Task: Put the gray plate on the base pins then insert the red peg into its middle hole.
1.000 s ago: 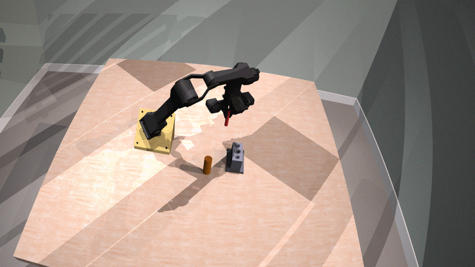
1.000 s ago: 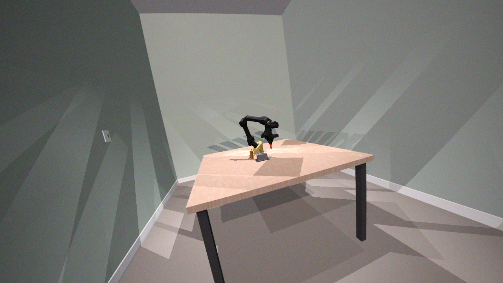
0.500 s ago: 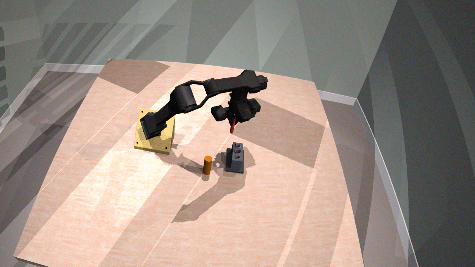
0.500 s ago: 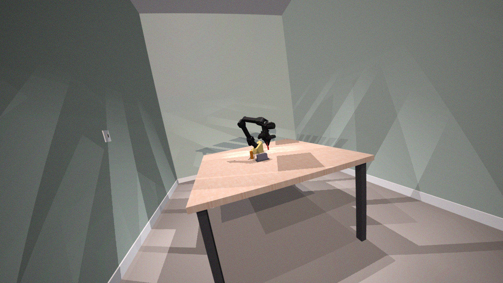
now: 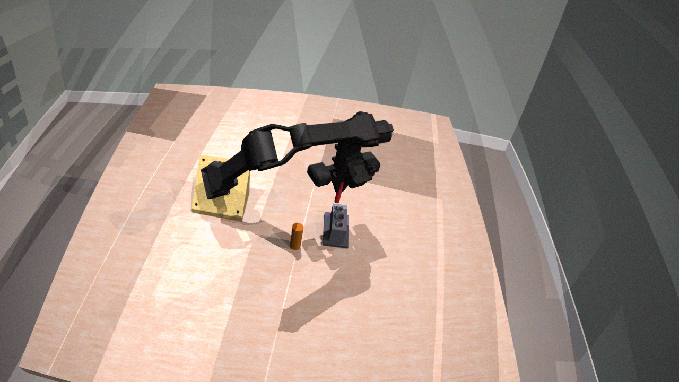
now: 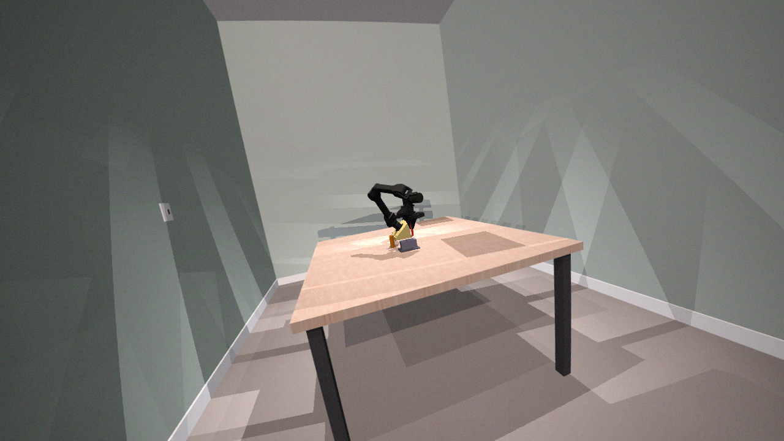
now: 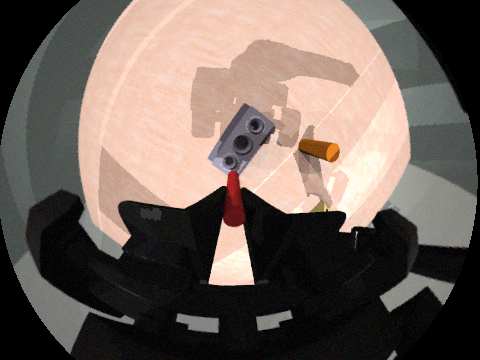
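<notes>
My gripper [image 5: 340, 187] [image 7: 234, 191] is shut on the red peg [image 5: 338, 195] [image 7: 234, 212] [image 6: 412, 231], whose lower end sticks out below the fingertips. The gray plate [image 5: 345, 220] [image 7: 249, 134] with three holes in a row lies on the gray base [image 5: 327, 230], and looks flat. The plate's two outer holes show round pin ends inside; the middle hole is dark. The peg is above the table. In the wrist view its far end overlaps the plate's near edge, by the nearest outer hole, off the middle hole. Its exact height over the plate is hard to tell.
An orange cylinder [image 5: 296, 237] [image 6: 392, 241] [image 7: 314, 148] stands upright beside the base, on the side toward the arm's mount. The arm is mounted on a yellow block [image 5: 237, 193]. All stand on a wooden table [image 5: 380, 309] [image 6: 350, 296] with patchy shadows.
</notes>
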You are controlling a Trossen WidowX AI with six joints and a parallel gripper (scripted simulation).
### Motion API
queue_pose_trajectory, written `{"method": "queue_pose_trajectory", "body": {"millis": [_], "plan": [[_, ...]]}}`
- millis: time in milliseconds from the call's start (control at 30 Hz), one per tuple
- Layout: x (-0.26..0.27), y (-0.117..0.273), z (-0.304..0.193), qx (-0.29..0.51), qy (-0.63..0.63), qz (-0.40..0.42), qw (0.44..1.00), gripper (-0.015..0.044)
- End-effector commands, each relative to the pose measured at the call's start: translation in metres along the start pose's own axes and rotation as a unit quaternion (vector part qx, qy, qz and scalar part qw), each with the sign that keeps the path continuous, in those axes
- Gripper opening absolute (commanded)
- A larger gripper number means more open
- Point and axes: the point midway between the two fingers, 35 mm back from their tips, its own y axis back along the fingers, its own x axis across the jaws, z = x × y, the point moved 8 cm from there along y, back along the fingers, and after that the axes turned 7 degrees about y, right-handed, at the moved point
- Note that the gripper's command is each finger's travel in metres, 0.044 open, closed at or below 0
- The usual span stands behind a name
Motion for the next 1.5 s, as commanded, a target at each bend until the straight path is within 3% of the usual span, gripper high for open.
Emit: {"method": "queue_pose_trajectory", "body": {"millis": [0, 300, 1467], "plan": [[-0.004, 0.0, 0.014, -0.003, 0.002, -0.003, 1.0, 0.0], [-0.012, -0.001, 0.038, -0.006, 0.004, -0.007, 1.0, 0.0], [-0.012, -0.01, 0.036, -0.005, 0.002, -0.006, 1.0, 0.0]]}}
